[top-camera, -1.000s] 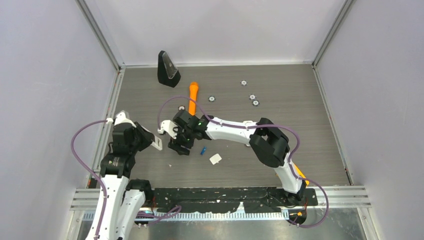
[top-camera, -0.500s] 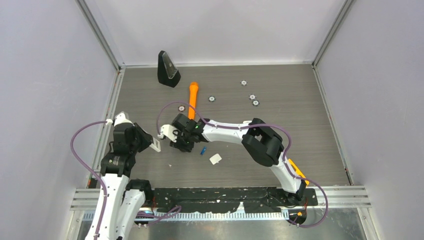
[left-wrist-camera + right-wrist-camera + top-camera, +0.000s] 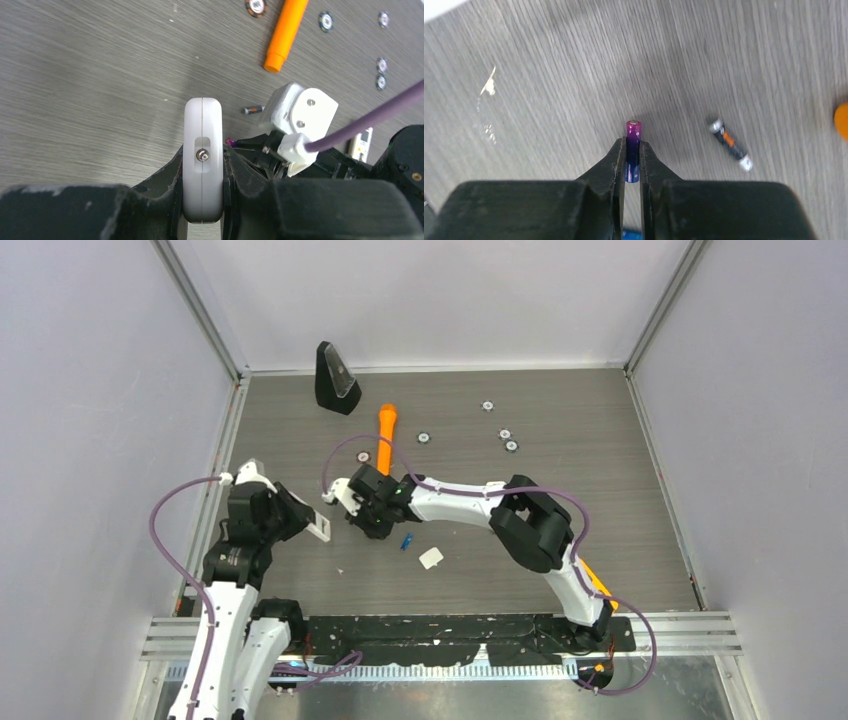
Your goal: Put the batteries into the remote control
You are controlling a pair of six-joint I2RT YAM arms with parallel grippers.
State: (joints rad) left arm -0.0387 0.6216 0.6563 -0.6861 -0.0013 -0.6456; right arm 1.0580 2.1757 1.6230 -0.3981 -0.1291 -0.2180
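My left gripper (image 3: 202, 172) is shut on the white remote control (image 3: 202, 145), held on its edge above the table; from above the remote (image 3: 319, 527) shows at the left. My right gripper (image 3: 633, 146) is shut on a purple-and-blue battery (image 3: 633, 130), whose purple end sticks out past the fingertips. From above, that gripper (image 3: 371, 529) hangs just right of the remote. A dark grey battery with an orange band (image 3: 730, 144) lies on the table to the right. A blue battery (image 3: 407, 540) lies close by.
An orange flashlight (image 3: 384, 435) lies behind the grippers. A black wedge-shaped stand (image 3: 335, 378) sits at the back left. Several small round discs (image 3: 505, 433) are scattered at the back right. A small white piece (image 3: 431, 558) lies near the blue battery.
My right gripper has shut on the purple-and-blue battery and shifted slightly back. My left arm has carried the remote a little to the right.
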